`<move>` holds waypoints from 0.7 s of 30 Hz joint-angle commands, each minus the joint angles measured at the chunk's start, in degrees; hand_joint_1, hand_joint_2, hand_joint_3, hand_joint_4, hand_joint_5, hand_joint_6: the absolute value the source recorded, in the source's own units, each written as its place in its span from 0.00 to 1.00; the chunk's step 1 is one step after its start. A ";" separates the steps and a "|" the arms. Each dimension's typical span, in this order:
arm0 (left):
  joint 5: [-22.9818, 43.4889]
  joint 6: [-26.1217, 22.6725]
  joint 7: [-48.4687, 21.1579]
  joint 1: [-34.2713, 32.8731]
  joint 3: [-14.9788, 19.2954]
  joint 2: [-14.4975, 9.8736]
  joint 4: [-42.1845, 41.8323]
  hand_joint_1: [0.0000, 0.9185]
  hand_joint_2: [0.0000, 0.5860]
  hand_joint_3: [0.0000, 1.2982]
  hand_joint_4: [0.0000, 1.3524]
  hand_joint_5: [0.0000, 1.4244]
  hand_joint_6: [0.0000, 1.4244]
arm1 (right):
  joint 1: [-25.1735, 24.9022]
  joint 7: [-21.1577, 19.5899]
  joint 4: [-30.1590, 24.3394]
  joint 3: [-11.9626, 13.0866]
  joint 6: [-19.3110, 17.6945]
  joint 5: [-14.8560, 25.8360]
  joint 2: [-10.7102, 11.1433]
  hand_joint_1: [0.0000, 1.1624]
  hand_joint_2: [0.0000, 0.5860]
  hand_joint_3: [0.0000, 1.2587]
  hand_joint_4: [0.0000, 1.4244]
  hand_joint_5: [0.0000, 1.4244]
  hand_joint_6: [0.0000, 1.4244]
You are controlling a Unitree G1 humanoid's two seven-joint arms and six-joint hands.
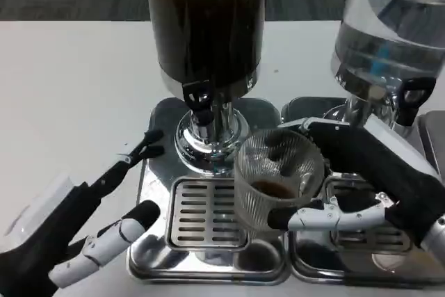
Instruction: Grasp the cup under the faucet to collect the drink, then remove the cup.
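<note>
Gripping ribbed cup (278,175) in right hand (354,186) fingers, dark drink inside, left hand (104,220) fingers spread

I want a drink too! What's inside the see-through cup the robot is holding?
A little dark drink sits at the bottom of the ribbed cup held by the right hand. The fingers cover part of the lower wall, so the level there is hidden.
</note>
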State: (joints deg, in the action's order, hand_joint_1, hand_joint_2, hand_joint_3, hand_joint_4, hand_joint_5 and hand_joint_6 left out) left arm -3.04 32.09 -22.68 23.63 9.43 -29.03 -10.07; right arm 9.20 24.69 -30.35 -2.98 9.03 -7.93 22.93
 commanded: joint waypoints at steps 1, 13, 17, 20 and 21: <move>-0.06 0.61 0.45 1.68 0.59 0.29 -1.73 0.00 0.36 0.04 0.00 0.01 0.04 | 1.84 0.63 -3.64 1.44 0.51 2.16 0.79 0.78 0.37 0.53 0.48 0.54 0.54; -0.46 2.41 0.15 7.55 1.24 0.48 -6.10 0.00 0.36 0.05 0.00 0.01 0.03 | 6.99 1.76 -9.20 3.60 2.75 4.69 0.96 0.78 0.37 0.53 0.48 0.54 0.54; -0.04 2.43 0.19 8.43 1.51 0.46 -6.59 0.00 0.35 0.05 0.00 0.01 0.03 | 6.97 1.67 -9.50 3.47 3.08 4.91 0.73 0.78 0.37 0.53 0.48 0.54 0.54; 0.10 2.37 0.23 8.57 1.73 0.46 -6.70 0.00 0.35 0.05 0.00 0.01 0.03 | 6.94 1.76 -9.50 3.52 3.04 4.64 0.97 0.78 0.37 0.53 0.48 0.54 0.54; 0.16 2.36 0.20 8.59 1.78 0.45 -6.73 0.00 0.35 0.05 0.00 0.01 0.03 | 6.89 1.78 -9.41 3.50 3.00 4.55 1.04 0.78 0.37 0.53 0.48 0.54 0.54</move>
State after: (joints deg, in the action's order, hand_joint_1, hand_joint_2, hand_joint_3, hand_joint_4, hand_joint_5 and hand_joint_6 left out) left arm -2.95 33.87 -22.68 31.49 10.54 -28.62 -15.95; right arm 16.49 26.61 -38.61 -0.08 12.38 -4.58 23.62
